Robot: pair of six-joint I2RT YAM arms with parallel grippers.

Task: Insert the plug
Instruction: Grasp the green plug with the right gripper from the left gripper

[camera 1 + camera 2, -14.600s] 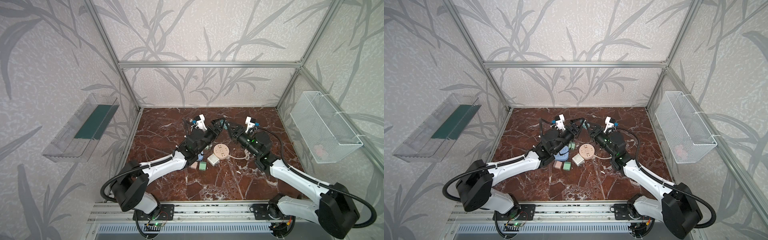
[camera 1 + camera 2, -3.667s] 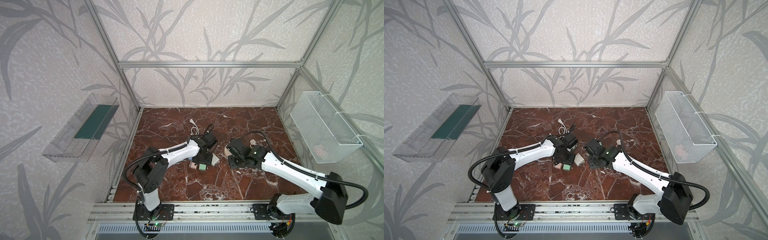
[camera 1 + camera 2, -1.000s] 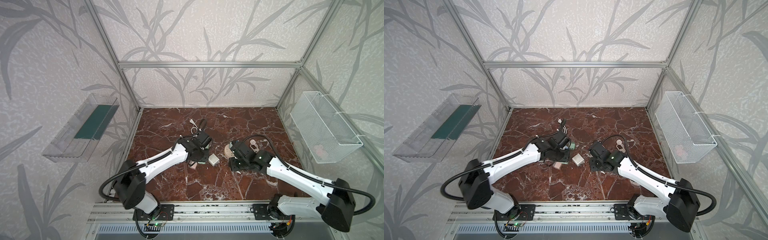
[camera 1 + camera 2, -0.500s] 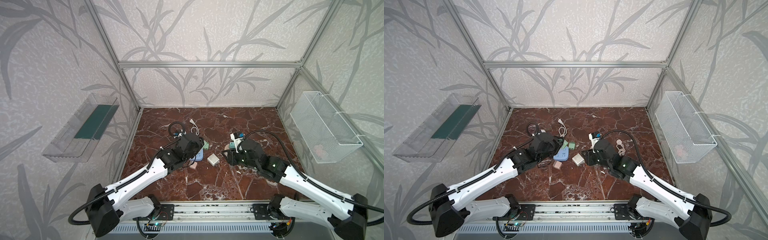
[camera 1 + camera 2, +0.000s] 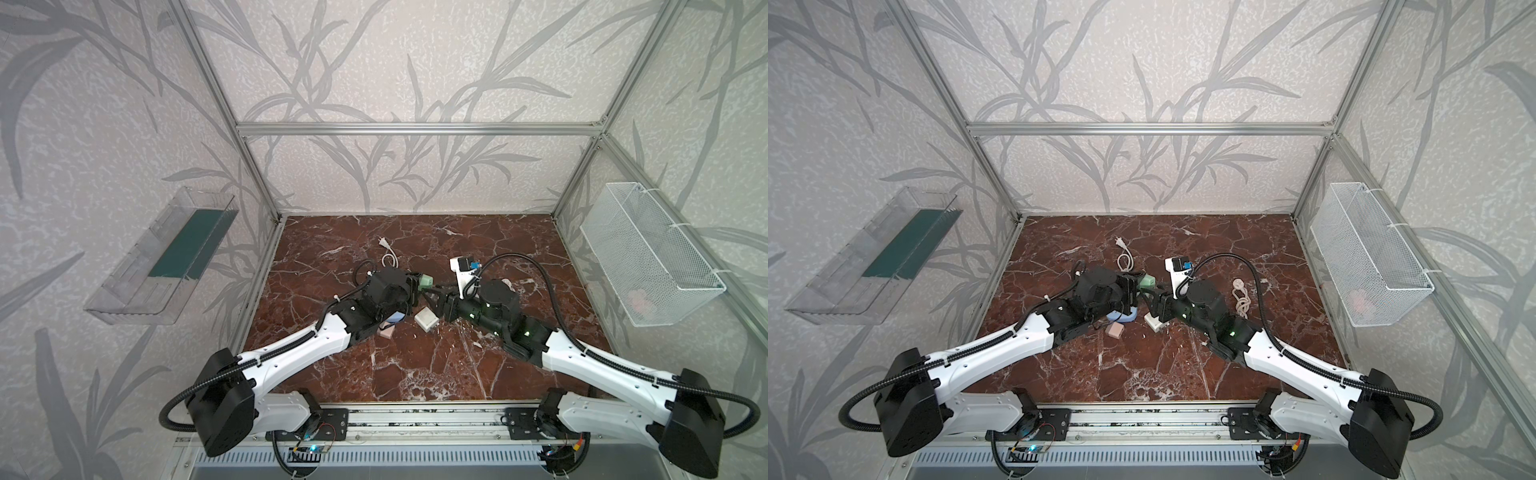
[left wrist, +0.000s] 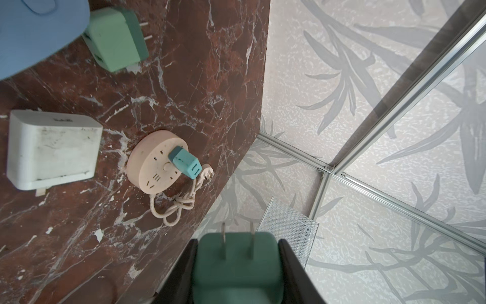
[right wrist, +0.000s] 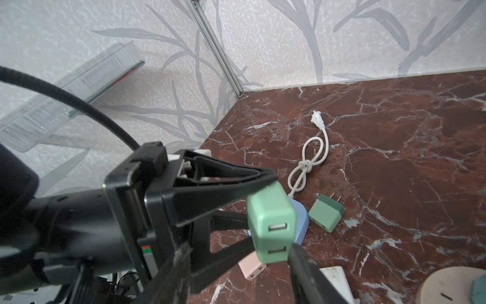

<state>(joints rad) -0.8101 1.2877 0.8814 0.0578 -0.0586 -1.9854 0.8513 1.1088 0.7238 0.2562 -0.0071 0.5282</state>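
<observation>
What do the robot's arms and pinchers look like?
The left arm and right arm are smooth white tubes with chunky black joints. Ribbed black cables loop alongside them. The left gripper and right gripper are black, each with two wedge-shaped fingers.

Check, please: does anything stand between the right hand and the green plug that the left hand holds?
Nothing visible does. In the right wrist view the right hand is open, and the green plug, gripped by the left hand, sits just ahead of it.
</observation>
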